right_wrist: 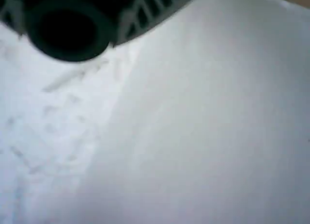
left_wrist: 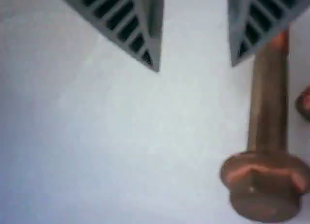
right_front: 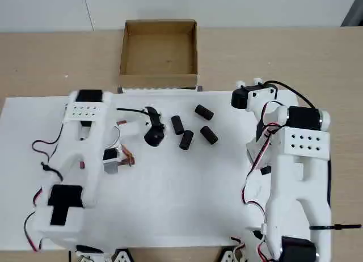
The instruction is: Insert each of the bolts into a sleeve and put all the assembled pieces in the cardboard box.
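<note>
A copper bolt (left_wrist: 266, 136) lies on the white sheet with its flanged head toward the camera. My left gripper (left_wrist: 193, 61) hangs open just above the sheet, and one of its grey fingers (left_wrist: 252, 25) is right beside the bolt's shank. A second bolt (left_wrist: 304, 103) peeks in at the edge. From above, the left gripper (right_front: 113, 160) is next to the bolts (right_front: 128, 157). My right gripper (right_wrist: 72, 15) is shut on a black sleeve (right_wrist: 68, 32) whose open bore faces the camera, low over the sheet. Several more sleeves (right_front: 186, 139) lie mid-table.
The open cardboard box (right_front: 159, 79) stands at the back, just beyond the white sheet (right_front: 181, 205). The left arm's wrist camera with its black cable is left of the loose sleeves. The right arm (right_front: 298, 154) stands over the sheet's right edge.
</note>
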Robot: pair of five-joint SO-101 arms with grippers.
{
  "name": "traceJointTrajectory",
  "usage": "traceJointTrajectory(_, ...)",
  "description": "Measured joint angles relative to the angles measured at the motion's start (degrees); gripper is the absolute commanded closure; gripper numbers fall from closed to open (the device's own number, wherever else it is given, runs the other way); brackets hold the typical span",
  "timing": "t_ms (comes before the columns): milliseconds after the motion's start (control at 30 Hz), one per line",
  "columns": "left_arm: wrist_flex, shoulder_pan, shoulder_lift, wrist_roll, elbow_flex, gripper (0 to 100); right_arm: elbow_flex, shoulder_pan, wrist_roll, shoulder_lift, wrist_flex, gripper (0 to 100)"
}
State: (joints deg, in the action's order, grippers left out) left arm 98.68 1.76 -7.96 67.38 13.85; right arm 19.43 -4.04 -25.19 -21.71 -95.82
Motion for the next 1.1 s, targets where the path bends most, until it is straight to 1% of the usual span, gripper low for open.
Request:
traceJointTrajectory(200, -1.3, 0.0, -1.1, 0.0, 0.0, 91, 0.0, 0.0, 0.0, 0.0, 0.0, 99.6)
traceJointTrajectory(400, -1.4, -2.5, -1.1, 0.1, 0.0, 91, 0.0, 0.0, 0.0, 0.0, 0.0, 99.6)
traceJointTrajectory(533, -3.1, -4.1, -1.1, 0.1, 0.0, 91, 0.0, 0.0, 0.0, 0.0, 0.0, 99.6)
traceJointTrajectory(633, -4.9, -4.1, -1.1, 0.1, 0.0, 91, 0.0, 0.0, 0.0, 0.0, 0.0, 99.6)
traceJointTrajectory(800, -5.8, -4.1, -1.4, 0.1, 0.0, 91, 0.0, 0.0, 0.0, 0.0, 0.0, 99.6)
traceJointTrajectory(1100, -7.2, -4.1, -8.9, 0.1, -0.6, 91, 0.0, 0.0, 0.0, 0.0, 0.0, 99.6)
